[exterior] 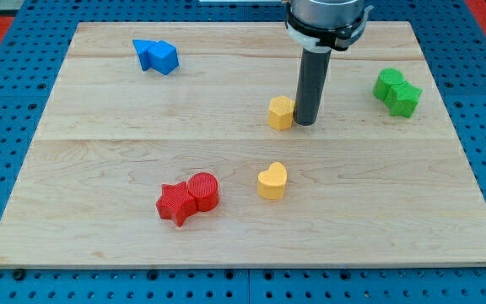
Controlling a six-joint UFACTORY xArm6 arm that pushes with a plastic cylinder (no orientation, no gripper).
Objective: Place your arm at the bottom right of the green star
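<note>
Green star (pixel 396 92), far right. My tip (pixel 305 123) (a bare rod, no pincer to report) touches yellow block (pixel 281 112); risk: overshooting and nudging the star.

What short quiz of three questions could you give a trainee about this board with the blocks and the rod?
1. True or false: my tip touches the red star.
2. Which block is beside my tip? A: yellow heart; B: yellow block; C: blue blocks.
3. On which side of the view is the green star?

Key: 1 false; 2 B; 3 the view's right, near the top, far from my tip.
</note>
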